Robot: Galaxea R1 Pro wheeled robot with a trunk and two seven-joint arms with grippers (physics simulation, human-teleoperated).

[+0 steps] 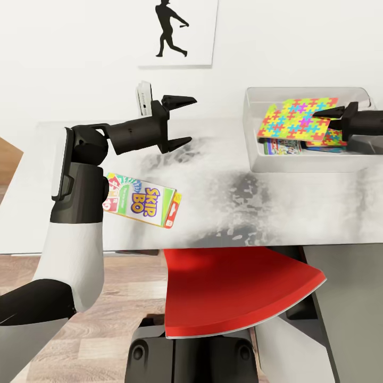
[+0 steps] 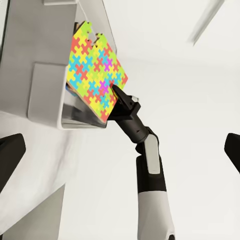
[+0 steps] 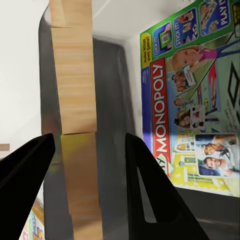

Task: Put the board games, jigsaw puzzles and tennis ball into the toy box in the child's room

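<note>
A white-green-red SKIP BO board game point(image 1: 141, 201) lies flat on the table point(image 1: 229, 181) near its front left. My left gripper point(image 1: 181, 121) point(image 2: 120, 152) hovers open and empty above the table behind that box. At the right stands the pale toy box point(image 1: 255, 159) point(image 2: 47, 95). My right gripper point(image 1: 325, 113) is shut on the edge of a jigsaw puzzle point(image 1: 295, 118) point(image 2: 95, 70) point(image 3: 75, 110), held tilted over the toy box. Under it lie board games point(image 1: 282, 147), one a green-edged Monopoly box point(image 3: 195, 100), and a second puzzle point(image 1: 334, 139). The tennis ball and the bed are out of view.
A red chair point(image 1: 234, 290) sits tucked under the table's front edge, just before my base. A white device point(image 1: 143, 98) stands against the wall at the table's back. A baseball-player print point(image 1: 178, 32) hangs above. Wood floor point(image 1: 133, 298) shows at the left.
</note>
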